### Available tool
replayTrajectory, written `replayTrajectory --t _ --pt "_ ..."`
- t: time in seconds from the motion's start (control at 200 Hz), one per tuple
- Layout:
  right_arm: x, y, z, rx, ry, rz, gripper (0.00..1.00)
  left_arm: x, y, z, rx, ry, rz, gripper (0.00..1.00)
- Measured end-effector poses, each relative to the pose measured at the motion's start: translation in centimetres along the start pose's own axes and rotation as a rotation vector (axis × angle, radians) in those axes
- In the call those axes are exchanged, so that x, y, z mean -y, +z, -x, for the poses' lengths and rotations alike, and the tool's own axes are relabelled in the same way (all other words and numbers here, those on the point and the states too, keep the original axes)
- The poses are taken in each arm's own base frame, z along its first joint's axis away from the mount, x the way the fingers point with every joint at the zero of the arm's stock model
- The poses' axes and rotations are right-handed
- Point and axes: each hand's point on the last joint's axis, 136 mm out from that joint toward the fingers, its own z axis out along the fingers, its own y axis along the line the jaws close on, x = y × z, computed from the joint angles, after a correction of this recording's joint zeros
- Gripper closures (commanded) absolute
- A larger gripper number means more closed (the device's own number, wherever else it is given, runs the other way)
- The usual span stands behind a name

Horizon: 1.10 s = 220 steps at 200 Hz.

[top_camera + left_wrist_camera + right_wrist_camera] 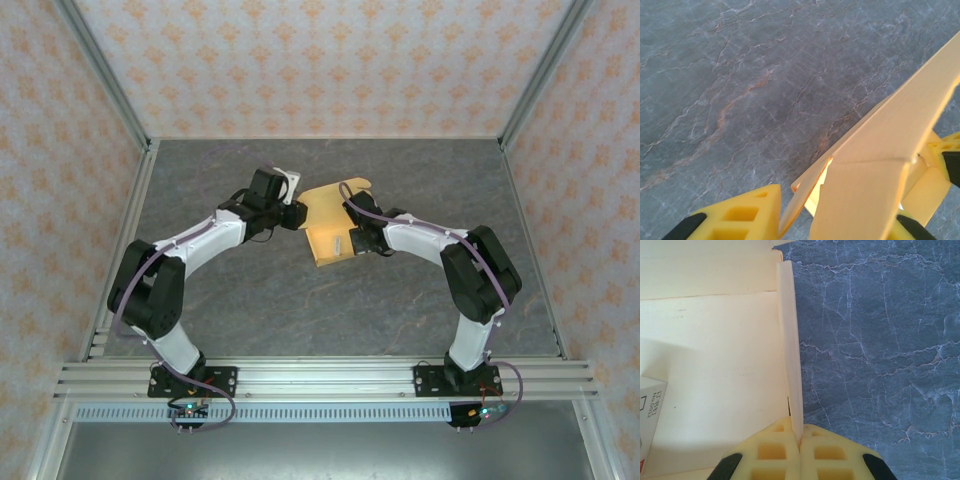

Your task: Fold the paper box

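Paper box wall clamped in my right gripper; left gripper straddles its flap, grip unclear. Fold along crease, slowly.

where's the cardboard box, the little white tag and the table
light orange-tan cardboard paper box (pixel 325 226), top external view, its middle panel
small white printed tag (pixel 651 425), right wrist view, its printed face
grey marbled table (pixel 260 300), top external view, bare patch between the arms
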Motion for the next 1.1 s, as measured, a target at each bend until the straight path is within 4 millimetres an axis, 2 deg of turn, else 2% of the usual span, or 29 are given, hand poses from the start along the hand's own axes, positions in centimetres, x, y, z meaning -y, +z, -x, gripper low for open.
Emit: replayTrajectory --t 0.135,0.34,0.48,0.591,1.101 --pt "0.0 0.0 0.0 0.0 0.0 0.0 1.0 0.2 0.3 0.1 -0.001 0.0 -0.016 0.87" --pt "0.0 0.0 0.0 0.0 0.001 0.0 1.0 0.4 0.3 0.4 0.012 -0.014 -0.017 0.92" --pt "0.0 0.0 0.0 0.002 0.012 0.001 1.0 0.9 0.5 0.4 0.029 -0.025 0.033 0.94" --pt "0.1 0.0 -0.1 0.0 0.024 -0.004 1.0 1.5 0.6 0.4 0.05 -0.01 0.101 1.0" --pt "0.1 -0.2 0.2 0.022 0.072 0.002 1.0 1.8 0.1 0.3 0.176 -0.135 0.3 1.0"
